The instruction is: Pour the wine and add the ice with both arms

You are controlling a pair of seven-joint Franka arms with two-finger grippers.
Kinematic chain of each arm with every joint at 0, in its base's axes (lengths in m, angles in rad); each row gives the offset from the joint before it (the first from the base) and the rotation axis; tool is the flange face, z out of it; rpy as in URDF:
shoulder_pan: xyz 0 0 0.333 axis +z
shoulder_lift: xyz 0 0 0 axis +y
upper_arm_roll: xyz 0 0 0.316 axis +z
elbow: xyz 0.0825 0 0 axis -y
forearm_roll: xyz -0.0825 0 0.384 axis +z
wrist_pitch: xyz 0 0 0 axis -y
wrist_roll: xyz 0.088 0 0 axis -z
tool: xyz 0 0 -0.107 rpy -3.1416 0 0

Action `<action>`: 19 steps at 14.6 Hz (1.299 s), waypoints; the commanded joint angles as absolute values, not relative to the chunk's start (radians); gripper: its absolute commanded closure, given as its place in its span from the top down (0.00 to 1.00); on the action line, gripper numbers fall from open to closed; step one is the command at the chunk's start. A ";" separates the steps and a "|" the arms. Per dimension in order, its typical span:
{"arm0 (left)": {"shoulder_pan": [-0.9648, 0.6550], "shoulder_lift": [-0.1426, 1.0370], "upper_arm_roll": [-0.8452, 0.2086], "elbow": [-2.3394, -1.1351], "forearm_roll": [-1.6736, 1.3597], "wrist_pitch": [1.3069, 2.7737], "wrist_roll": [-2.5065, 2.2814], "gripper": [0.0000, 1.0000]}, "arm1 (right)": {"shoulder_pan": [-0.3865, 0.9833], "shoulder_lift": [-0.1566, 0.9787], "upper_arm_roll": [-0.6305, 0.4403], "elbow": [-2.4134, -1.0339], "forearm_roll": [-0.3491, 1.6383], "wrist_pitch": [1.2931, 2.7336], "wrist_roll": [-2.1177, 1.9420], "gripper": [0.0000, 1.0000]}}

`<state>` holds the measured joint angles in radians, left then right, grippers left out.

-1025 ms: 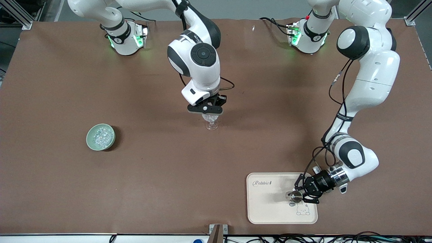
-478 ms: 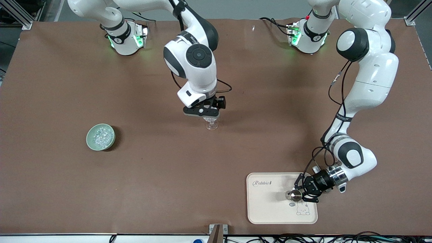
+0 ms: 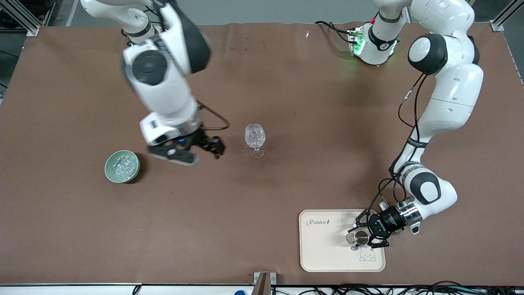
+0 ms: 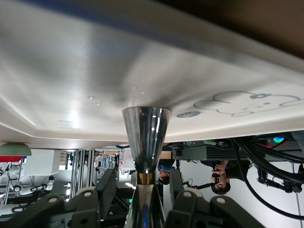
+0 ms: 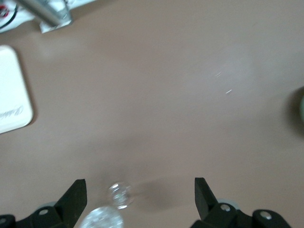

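Observation:
A stemmed wine glass (image 3: pixel 255 139) stands mid-table with ice chunks in its bowl. A pale green bowl (image 3: pixel 122 166) holds more ice (image 3: pixel 123 164) toward the right arm's end. My right gripper (image 3: pixel 188 152) is open and empty, over the table between the bowl and the glass. The right wrist view shows its fingers wide apart (image 5: pixel 140 190) and the glass (image 5: pixel 118 194) below. My left gripper (image 3: pixel 365 234) is open around a silver metal jigger (image 3: pixel 360 237) standing on the white tray (image 3: pixel 327 246). In the left wrist view the jigger (image 4: pixel 146 128) sits between the fingers with gaps on both sides.
The tray lies near the front edge of the table toward the left arm's end; its corner shows in the right wrist view (image 5: pixel 12 95). A metal bracket (image 3: pixel 264 280) sits at the table's front edge. Brown table surface surrounds the glass and bowl.
My right gripper has left its place over the wine glass and swung toward the bowl. My left gripper's fingers have opened off the jigger on the tray.

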<state>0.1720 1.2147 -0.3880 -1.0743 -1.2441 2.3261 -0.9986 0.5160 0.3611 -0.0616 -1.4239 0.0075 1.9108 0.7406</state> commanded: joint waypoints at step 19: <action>0.212 0.689 -0.370 -1.078 0.316 1.830 -0.390 1.00 | 0.026 -0.081 -0.049 -1.623 -0.035 1.654 0.086 1.00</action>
